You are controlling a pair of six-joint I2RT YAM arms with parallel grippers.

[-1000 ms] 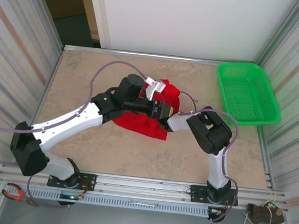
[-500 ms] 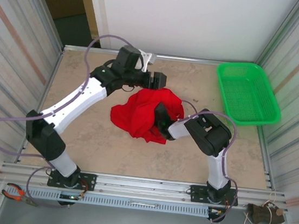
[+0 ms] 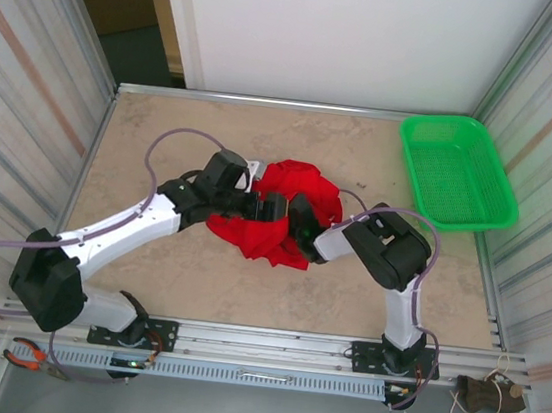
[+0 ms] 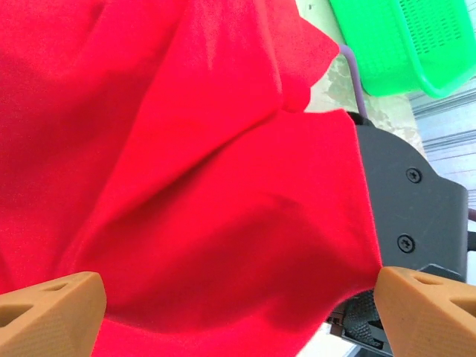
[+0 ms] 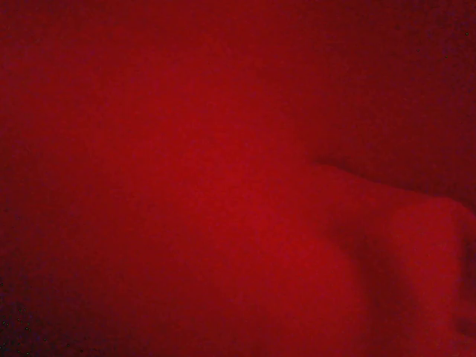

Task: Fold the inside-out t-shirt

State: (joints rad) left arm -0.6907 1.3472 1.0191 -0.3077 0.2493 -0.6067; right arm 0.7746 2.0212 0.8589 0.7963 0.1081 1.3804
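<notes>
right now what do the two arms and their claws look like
The left arm and right arm have white link shells and black joint housings, each with a thin lilac cable looping alongside. The left claw has blocky tan-orange fingertips.

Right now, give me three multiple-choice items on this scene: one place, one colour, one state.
1. Where is the green basket?
A) far right corner of the table
B) near left corner
C) under the cloth

2. What colour is the t-shirt?
A) blue
B) red
C) white

3. How does the left gripper stand?
A) shut on the basket
B) shut on the cloth
C) open

Answers:
1 A, the top view has it at the far right corner.
2 B, it is bright red in the top and left wrist views.
3 C, the left wrist view shows its fingers wide apart.
</notes>
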